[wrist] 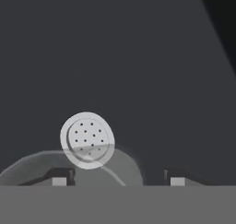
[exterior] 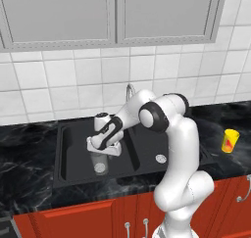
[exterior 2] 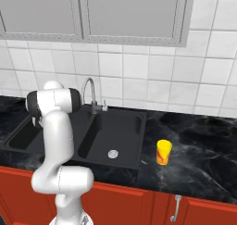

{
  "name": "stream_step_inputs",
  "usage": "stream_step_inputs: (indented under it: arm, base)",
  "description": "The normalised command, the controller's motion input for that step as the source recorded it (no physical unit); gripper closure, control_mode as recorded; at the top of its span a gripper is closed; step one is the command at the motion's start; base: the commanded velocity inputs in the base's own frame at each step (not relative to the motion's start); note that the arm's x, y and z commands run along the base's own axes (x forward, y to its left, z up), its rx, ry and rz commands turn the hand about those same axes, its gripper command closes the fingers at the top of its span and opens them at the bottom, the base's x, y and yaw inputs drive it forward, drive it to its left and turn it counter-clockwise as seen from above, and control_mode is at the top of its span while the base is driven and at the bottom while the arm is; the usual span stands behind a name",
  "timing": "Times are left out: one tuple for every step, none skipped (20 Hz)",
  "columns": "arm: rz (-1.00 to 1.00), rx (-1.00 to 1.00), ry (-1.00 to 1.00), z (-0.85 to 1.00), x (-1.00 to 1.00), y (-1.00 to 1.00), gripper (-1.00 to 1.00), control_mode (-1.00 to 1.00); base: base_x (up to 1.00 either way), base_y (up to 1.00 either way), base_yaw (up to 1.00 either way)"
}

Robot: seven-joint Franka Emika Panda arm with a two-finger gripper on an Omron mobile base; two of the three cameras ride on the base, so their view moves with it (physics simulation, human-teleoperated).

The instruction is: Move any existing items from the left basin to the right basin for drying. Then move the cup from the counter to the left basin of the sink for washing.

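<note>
Hovering low in the matte black left basin [exterior: 68, 154] of the two-bowl sink, the two-finger gripper [exterior: 101, 153] sits partly over the short clear glass tumbler [exterior: 100, 164], which stands on the basin floor beside the round silver drain [wrist: 87, 139]. The jaws straddle only the right side of the glass in the hand view, but whether they grip it I cannot tell. Squeeze squarely on the walls, lift clear of the central divider [exterior: 131, 151], then set it in the right basin [exterior 2: 118, 134]; the small yellow tapered cup [exterior 2: 163, 152] waits on the black marble counter [exterior 2: 199, 145].
</note>
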Motion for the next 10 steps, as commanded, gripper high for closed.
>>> stream_step_inputs:
  arm:
    - [0.0, 0.0, 0.0, -0.18, -0.16, 0.13, 1.0, -1.0]
    - [0.0, 0.0, 0.0, -0.17, -0.13, 0.12, 1.0, -1.0]
    - [0.0, 0.0, 0.0, -0.14, -0.13, 0.1, 1.0, -1.0]
    - [0.0, 0.0, 0.0, -0.12, -0.18, 0.03, 1.0, -1.0]
    - [0.0, 0.0, 0.0, -0.13, -0.25, 0.0, 1.0, -1.0]
    - [0.0, 0.01, -0.02, -0.04, -0.27, 0.0, 1.0, -1.0]
    - [0.0, 0.0, 0.0, -0.04, -0.25, 0.0, 1.0, -1.0]
    - [0.0, 0.0, 0.0, 0.0, -0.31, 0.0, 1.0, -1.0]
    - [0.0, 0.0, -0.03, 0.0, -0.35, 0.0, 1.0, -1.0]
    - [0.0, 0.0, -0.05, 0.0, -0.38, 0.0, 1.0, -1.0]
  base:
    - [0.0, 0.0, 0.0]
    - [0.0, 0.0, 0.0]
    - [0.0, 0.0, 0.0]
    - [0.0, 0.0, 0.0]
    - [0.0, 0.0, 0.0]
    - [0.0, 0.0, 0.0]
    - [0.0, 0.0, 0.0]
    - [0.0, 0.0, 0.0]
    - [0.0, 0.0, 0.0]
    - [0.0, 0.0, 0.0]
